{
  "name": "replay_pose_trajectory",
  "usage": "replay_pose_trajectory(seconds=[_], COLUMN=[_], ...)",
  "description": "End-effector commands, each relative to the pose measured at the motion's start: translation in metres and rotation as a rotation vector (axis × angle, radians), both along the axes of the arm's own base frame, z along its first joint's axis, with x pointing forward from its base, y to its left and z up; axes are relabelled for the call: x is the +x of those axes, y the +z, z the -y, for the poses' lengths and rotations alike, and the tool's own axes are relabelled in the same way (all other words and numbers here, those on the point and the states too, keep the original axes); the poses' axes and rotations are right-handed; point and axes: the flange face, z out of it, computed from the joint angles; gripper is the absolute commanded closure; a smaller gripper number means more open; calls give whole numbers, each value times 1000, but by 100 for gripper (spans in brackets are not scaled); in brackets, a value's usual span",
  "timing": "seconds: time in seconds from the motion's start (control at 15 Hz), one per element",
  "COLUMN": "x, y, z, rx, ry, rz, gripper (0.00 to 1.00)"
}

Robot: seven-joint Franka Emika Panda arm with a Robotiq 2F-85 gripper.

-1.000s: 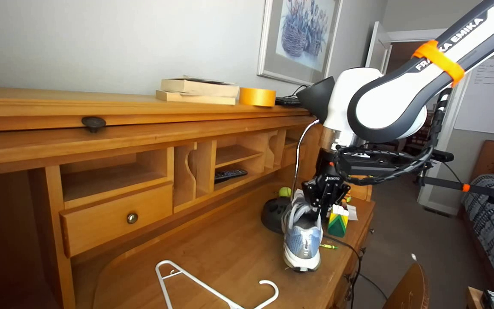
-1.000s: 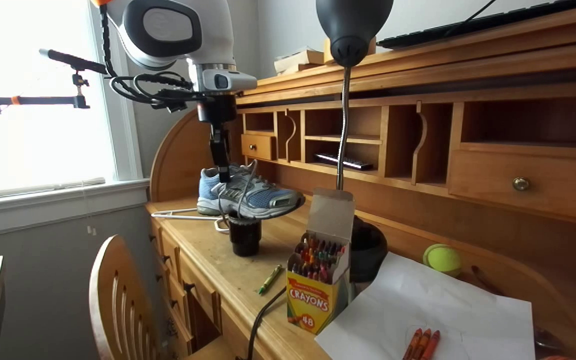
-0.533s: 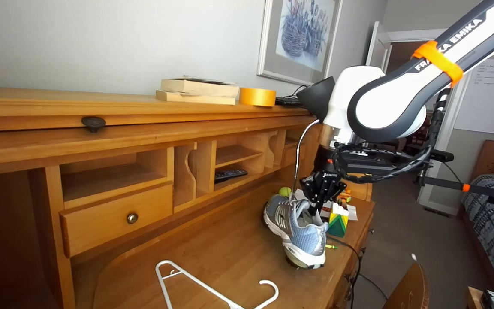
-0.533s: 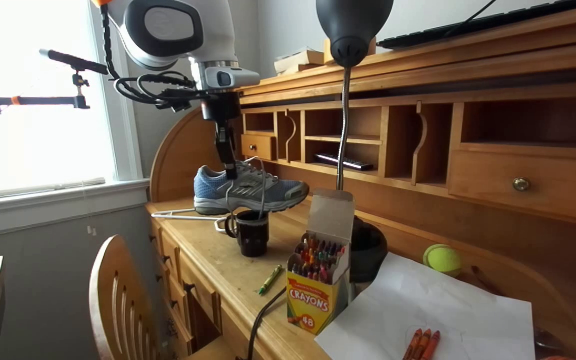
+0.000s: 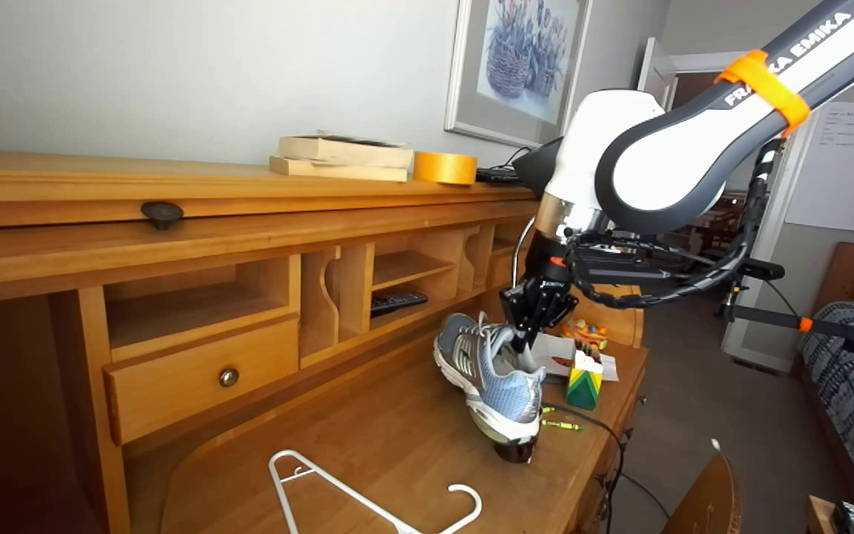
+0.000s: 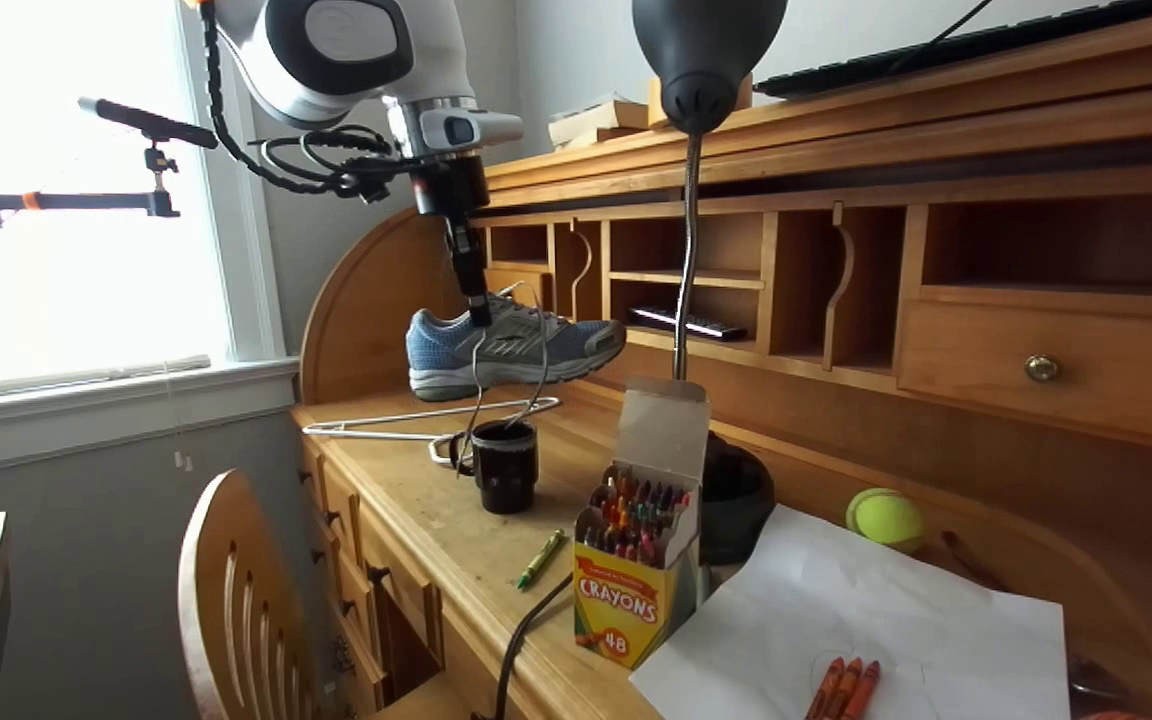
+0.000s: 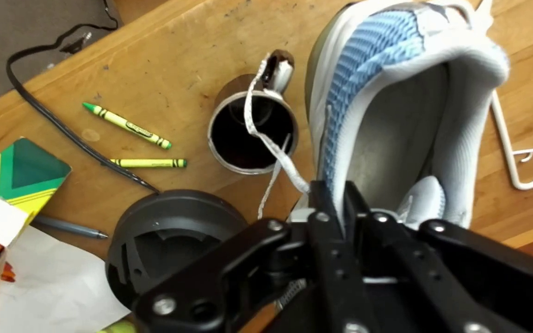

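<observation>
- The gripper [image 7: 337,196] is drawn nearly together, its two fingers parted only by the collar [image 7: 353,138] of the shoe [image 6: 511,352]: one inside the ankle hole, one outside. That edge is probably the handiest place to pinch, being thin and padded.
- The shoe hangs just below the gripper, sole down and off the desk [image 6: 426,490]. The pinch sits nearer heel than toe, yet the toe rides only slightly higher, which suggests a firm grip.
- The laces [image 7: 281,156] are undone, so they droop below the gripper to the mug [image 7: 236,141]; one crosses its mouth toward the handle. Whether either catches there I cannot tell.
- The mug stands upright below the gripper, to one side; what its dark inside holds cannot be made out.
- The hanger [image 7: 507,143] lies flat below the gripper, across the shoe from the mug.
- Farther off on the mug's side are two loose green crayons [image 7: 127,125] and the box [image 6: 621,605], its lid up so the contents show.
- The lamp [image 6: 711,60] stands beside the gripper, its head higher, presumably to light the desk.
- Well apart from the gripper, beyond the lamp, paper [image 6: 816,590] bears faint lines and orange crayons [image 6: 846,685], as if for drawing; a ball [image 6: 884,518] sits by it.
</observation>
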Motion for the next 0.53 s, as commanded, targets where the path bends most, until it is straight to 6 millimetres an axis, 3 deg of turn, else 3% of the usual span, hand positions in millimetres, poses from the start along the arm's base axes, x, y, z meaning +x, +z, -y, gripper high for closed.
replay_pose_trajectory(seconds=[0.0, 0.2, 0.47], x=[11, 23, 33], y=[27, 28, 0], z=[-38, -68, -94], rx=[-9, 23, 48], ry=[85, 174, 312], rz=[30, 25, 5], gripper=[98, 98, 98])
